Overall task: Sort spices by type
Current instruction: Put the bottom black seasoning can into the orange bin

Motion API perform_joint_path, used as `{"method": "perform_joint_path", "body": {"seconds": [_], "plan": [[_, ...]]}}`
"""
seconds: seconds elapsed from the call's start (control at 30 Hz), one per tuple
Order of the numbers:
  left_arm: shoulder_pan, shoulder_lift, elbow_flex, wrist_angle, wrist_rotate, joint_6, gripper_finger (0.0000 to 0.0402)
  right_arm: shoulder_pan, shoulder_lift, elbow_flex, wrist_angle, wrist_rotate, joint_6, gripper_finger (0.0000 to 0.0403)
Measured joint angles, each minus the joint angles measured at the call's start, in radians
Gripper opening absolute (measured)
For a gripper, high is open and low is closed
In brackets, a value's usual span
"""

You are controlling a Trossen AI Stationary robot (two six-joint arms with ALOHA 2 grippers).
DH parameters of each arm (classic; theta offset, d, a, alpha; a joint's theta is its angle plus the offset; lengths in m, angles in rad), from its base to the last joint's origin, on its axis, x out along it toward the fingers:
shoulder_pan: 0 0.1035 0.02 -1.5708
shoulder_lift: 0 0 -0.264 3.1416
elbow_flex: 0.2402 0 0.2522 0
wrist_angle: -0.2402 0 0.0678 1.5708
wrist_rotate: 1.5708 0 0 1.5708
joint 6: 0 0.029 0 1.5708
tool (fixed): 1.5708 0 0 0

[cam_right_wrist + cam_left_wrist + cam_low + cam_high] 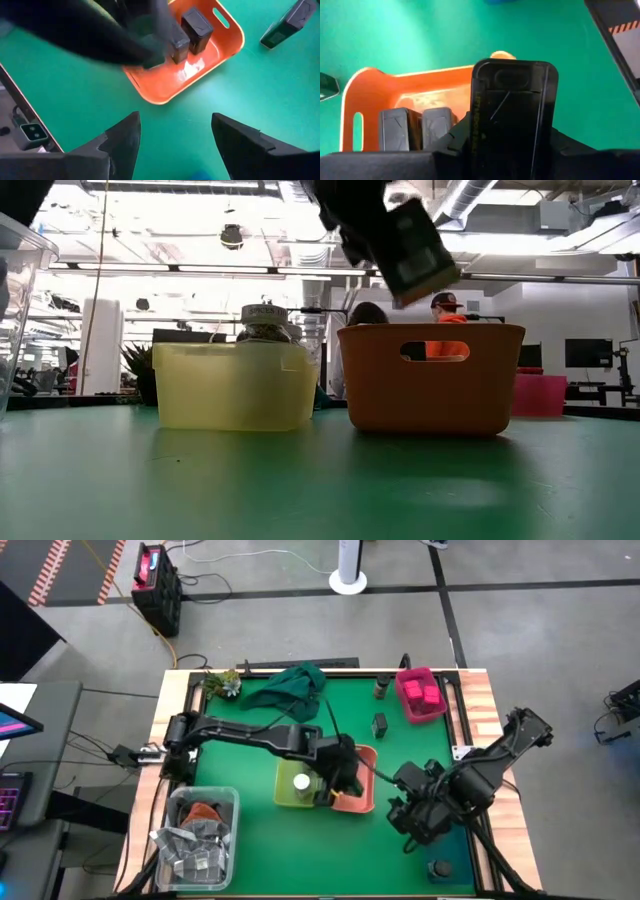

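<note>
Left gripper (345, 768), clamped on a grey pack (512, 115), hangs over the orange bin (358, 802), mid-table, for like-with-like sorting; right gripper (412, 821) waits half-open nearby.

A dark grey blocky pack (415, 252) is held tilted by an end effector (375, 225) above the orange bin (430, 395). A white-topped round jar (264, 322) is seen inside the yellow bin (235, 387) on the green tabletop (320, 485).
</note>
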Motion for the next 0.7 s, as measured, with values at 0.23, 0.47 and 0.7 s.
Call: {"method": "perform_joint_path", "body": {"seconds": [0.23,0.47,0.7], "plan": [[-0.005,0.102,-0.002,-0.032,0.036,0.017,0.0125,-0.02,0.0,0.0,0.001,0.0,-0.001,0.027],[-0.018,0.136,0.0,-0.076,-0.128,0.01,0.0126,-0.019,0.0,0.0,0.005,0.0,0.0,0.027],[-0.018,0.134,-0.001,-0.11,-0.167,0.015,0.0166,-0.039,-0.008,0.0,0.004,0.0,-0.016,0.027]]}}
